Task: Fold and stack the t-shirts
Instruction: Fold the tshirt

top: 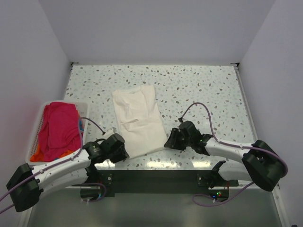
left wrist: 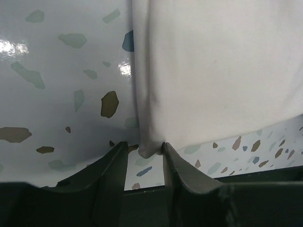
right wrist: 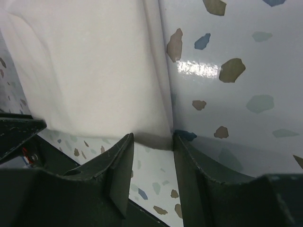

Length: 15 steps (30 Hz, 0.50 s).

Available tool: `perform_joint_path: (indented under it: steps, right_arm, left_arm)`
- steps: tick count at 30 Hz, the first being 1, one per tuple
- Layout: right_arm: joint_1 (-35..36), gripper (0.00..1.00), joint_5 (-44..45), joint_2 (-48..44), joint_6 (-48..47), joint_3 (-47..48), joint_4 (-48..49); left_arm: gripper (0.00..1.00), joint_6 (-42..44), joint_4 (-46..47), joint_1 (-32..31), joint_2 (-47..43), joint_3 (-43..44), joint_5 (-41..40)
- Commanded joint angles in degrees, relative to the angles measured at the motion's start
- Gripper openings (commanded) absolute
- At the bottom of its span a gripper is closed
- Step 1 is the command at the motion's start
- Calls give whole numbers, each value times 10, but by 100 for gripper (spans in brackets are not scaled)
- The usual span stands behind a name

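Observation:
A cream-white t-shirt [top: 137, 120] lies on the speckled table, folded into a long strip that runs away from me. My left gripper [top: 124, 151] is at its near left corner. In the left wrist view the shirt [left wrist: 213, 71] has its corner hanging between the open fingers of the gripper [left wrist: 142, 149], touching the right finger [left wrist: 173, 158]. My right gripper [top: 167, 142] is at the near right corner. In the right wrist view the shirt's [right wrist: 85, 71] hem lies between the tips of the open gripper [right wrist: 152, 139]. Neither gripper is clamped.
A white basket [top: 35, 127] at the left edge holds a crumpled red-pink shirt [top: 59, 125] and something orange [top: 40, 155]. The table's near edge [top: 189, 165] runs just behind both grippers. Walls close in the table on three sides.

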Motion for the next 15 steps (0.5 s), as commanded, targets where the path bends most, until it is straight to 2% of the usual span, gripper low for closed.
perform_joint_path:
  steps: [1, 4, 5, 6, 8, 9, 10, 12, 15]
  right_arm:
    - [3, 43, 28, 38, 12, -18, 31]
    - [2, 31, 27, 57, 13, -17, 39]
    - [2, 22, 28, 57, 11, -16, 36]
    - [2, 18, 27, 53, 9, -16, 34]
    - [2, 9, 31, 38, 2, -16, 7]
    - [2, 0, 32, 27, -3, -15, 0]
    - [2, 0, 40, -2, -8, -16, -38]
    - [3, 0, 47, -39, -19, -21, -87]
    - [2, 0, 46, -124, -18, -43, -140]
  left_arm:
    - [40, 3, -27, -4, 24, -19, 0]
    - [34, 7, 1, -4, 44, -25, 5]
    - [33, 7, 15, -4, 57, -24, 7]
    - [31, 9, 21, -4, 63, -24, 13]
    - [19, 13, 34, -5, 72, -21, 19]
    - [15, 14, 36, -6, 71, -19, 24]
    - [7, 14, 33, -9, 63, -18, 27]
    - [1, 12, 27, -22, 50, -13, 28]
    - [0, 11, 25, -47, 41, -9, 38]
